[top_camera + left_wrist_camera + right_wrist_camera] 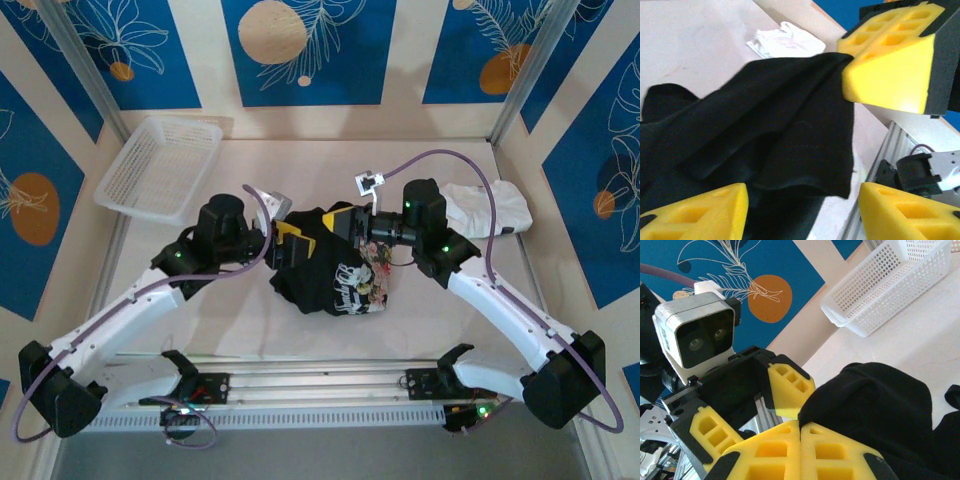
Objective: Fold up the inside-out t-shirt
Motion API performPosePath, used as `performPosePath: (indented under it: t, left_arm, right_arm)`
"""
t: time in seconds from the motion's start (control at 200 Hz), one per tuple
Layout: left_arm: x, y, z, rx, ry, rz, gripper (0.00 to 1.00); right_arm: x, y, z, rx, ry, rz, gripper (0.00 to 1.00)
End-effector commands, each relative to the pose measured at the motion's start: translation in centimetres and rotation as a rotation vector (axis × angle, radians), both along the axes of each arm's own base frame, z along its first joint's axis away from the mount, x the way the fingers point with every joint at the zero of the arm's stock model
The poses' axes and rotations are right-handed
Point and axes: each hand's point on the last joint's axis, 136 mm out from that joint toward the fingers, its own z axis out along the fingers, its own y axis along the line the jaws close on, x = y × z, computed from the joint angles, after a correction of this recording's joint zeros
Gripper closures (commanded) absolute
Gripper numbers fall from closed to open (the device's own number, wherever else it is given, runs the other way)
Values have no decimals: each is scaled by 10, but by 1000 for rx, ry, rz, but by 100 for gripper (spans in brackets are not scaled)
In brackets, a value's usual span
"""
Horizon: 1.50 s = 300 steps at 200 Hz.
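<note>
Here the soft black t-shirt lies bunched — creased, lumpy.

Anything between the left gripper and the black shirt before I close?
Nothing visible. The t-shirt hangs right at the open left gripper. The shut right gripper pinches its edge close by, off to one side.

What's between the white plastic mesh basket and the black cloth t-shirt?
Bare pale tabletop, in the right wrist view; the top view shows the left arm's black wrist overhanging it.
</note>
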Motion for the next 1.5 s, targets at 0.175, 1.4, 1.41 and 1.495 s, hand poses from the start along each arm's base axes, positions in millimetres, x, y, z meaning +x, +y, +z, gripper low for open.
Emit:
performPosePath:
  t: [0.175,1.4,1.41,1.495]
  left_arm:
    - [-8,-18,23,-65,-15,-86,52]
    - [-15,-49,106,-128,-69,-29,100]
    - [-15,-48,106,-129,-71,-28,100]
    - [-14,-43,107,-121,-85,-7,100]
  right_arm:
    - [-3,-4,8,16,-8,9,100]
    - [-17,-16,-13,-258,-349,-187,43]
    - [-15,-16,-14,-262,-347,-192,44]
    - [-7,-14,-14,-269,-343,-215,64]
